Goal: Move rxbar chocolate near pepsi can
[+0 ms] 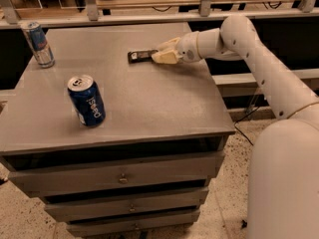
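The rxbar chocolate (140,56), a flat dark bar, lies on the grey cabinet top (149,103) toward its far middle. My gripper (162,54) reaches in from the right, low over the top, with its cream fingers closing on the bar's right end. The pepsi can (87,101), dark blue with a silver top, stands upright near the front left, well apart from the bar and the gripper.
A slimmer silver-and-blue can (38,43) stands at the far left corner. The cabinet has drawers (119,176) below its front edge. A railing and shelf (149,4) run behind it. My white arm (259,63) spans the right side.
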You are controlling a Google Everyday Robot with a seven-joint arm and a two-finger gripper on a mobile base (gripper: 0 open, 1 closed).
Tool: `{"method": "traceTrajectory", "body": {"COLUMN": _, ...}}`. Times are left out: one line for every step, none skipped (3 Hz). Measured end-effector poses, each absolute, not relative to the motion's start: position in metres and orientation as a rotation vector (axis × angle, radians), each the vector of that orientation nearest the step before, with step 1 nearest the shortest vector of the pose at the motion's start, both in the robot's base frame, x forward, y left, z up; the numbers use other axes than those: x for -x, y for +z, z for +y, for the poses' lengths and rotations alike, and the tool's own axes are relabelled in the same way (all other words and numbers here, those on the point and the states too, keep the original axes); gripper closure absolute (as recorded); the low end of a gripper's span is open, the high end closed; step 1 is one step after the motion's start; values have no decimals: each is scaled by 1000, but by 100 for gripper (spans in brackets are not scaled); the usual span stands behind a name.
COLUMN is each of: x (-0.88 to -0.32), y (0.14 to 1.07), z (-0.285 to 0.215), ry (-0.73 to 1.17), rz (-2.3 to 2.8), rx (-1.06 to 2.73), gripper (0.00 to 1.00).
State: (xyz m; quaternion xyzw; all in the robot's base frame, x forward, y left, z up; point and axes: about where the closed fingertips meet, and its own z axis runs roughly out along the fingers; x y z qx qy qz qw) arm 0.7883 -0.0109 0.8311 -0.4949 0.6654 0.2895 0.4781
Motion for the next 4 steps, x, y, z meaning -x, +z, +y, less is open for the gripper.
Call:
{"method": "traceTrajectory", "body": {"x": -790, "y": 827, "z": -4, "ry": 718, "rz": 1622, "rx": 1222, "gripper": 100}}
{"method": "traceTrajectory", "body": {"x": -790, "y": 828, "z": -4, "ry": 718, "rz": 1622, "rx": 1222, "gripper": 100}}
{"method": "traceTrajectory", "body": {"x": -790, "y": 828, "z": -4, "ry": 719, "rz": 1621, "rx": 1222, "gripper": 100}}
{"method": "traceTrajectory", "body": {"x": -790, "y": 829, "z": -4, "ry": 719, "rz": 1621, "rx": 1222, "gripper": 100}}
